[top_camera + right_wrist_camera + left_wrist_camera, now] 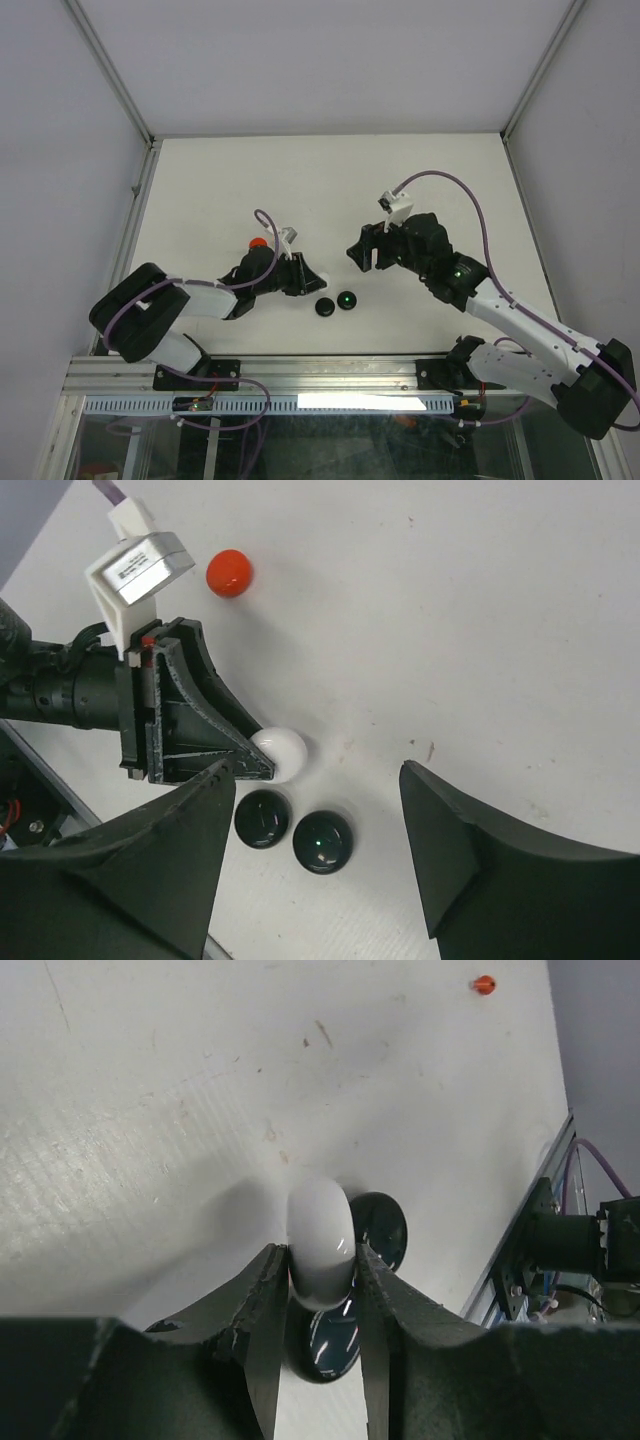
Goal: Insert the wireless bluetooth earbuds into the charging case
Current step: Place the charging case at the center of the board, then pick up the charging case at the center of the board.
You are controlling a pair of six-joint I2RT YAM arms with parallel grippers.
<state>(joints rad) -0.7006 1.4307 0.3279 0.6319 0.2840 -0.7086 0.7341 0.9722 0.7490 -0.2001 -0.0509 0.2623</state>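
Pinching white disc [320, 1243] by slick rim in left jaws, with right jaws released; risks squirting into black discs [324, 307] at 4 o'clock.

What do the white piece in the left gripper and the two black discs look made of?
White piece: likely glossy moulded plastic, smooth with soft highlights. Black discs: probably polished plastic too; they reflect light streaks like mirrors.

White bench [330, 170], faintly scuffed, spreads beyond the left hand [320, 279]; pale grey walls [330, 50] enclose its far sides; an aluminium rail [330, 372] runs behind that hand.
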